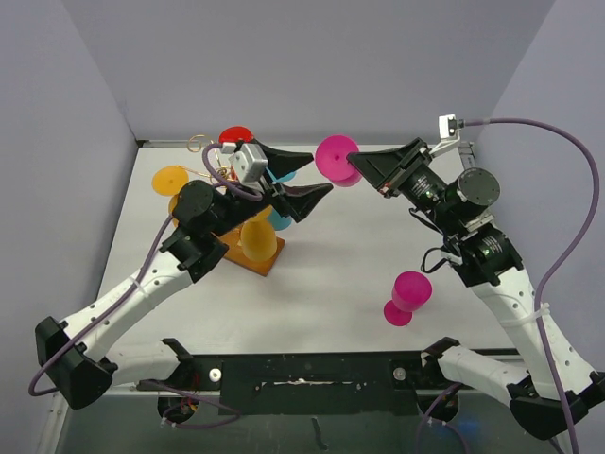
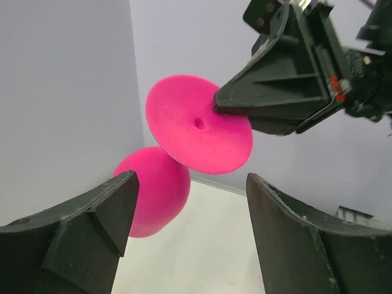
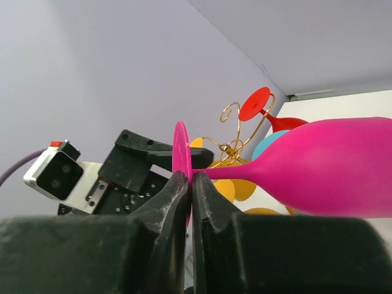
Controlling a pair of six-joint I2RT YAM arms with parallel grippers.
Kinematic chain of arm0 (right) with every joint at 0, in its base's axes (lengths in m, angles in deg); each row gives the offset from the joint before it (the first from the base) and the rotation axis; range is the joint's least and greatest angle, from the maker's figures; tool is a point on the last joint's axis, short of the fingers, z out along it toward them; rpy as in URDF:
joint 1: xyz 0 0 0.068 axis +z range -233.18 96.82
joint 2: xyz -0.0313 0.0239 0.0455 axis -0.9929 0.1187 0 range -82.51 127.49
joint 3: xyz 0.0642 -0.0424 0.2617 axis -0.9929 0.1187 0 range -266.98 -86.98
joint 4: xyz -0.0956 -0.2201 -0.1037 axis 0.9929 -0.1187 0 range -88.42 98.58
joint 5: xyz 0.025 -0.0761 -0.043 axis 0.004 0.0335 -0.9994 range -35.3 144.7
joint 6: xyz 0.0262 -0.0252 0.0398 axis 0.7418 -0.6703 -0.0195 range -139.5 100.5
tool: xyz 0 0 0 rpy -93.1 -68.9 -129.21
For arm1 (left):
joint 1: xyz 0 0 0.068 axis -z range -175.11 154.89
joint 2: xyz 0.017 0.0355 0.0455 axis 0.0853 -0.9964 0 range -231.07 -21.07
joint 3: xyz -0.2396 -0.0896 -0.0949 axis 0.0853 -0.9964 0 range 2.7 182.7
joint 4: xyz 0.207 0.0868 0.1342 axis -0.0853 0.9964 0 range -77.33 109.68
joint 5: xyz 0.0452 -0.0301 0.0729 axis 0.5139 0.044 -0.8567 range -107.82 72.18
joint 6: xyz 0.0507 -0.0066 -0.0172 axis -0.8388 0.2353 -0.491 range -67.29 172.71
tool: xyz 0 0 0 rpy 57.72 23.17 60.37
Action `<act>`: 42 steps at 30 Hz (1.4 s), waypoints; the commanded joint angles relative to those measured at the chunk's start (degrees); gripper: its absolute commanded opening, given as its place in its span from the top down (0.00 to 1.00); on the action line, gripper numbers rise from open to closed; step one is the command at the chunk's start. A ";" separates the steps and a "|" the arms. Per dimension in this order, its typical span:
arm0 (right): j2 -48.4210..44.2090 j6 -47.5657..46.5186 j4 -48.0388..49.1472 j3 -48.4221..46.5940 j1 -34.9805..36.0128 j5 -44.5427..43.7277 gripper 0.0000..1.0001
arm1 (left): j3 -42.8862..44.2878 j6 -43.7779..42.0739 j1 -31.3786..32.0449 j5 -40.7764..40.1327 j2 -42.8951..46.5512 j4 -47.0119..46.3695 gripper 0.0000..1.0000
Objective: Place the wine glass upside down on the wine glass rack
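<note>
My right gripper is shut on the rim of the foot of a pink wine glass and holds it in the air, foot up, bowl hanging below. In the right wrist view the fingers pinch the foot disc and the bowl extends right. My left gripper is open and empty, just left of the glass; in its view the foot and bowl float beyond the open fingers. The gold wire rack on its wooden base stands behind the left gripper.
Yellow, red and blue glasses hang on the rack. A second pink glass stands upright on the table at the front right. Grey walls close the table at left, back and right.
</note>
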 commanded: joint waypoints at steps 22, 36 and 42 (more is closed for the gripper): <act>-5.57 -11.22 8.71 7.85 0.14 7.92 1.00 | -2.30 44.51 -2.33 -3.34 7.32 5.15 0.40; -3.87 -9.94 10.83 8.58 0.21 11.72 1.00 | -1.52 51.38 -5.69 7.27 2.75 0.80 0.59; -2.94 -9.78 10.52 8.43 0.26 11.93 1.00 | -1.80 52.06 -5.68 10.34 2.23 -2.03 0.64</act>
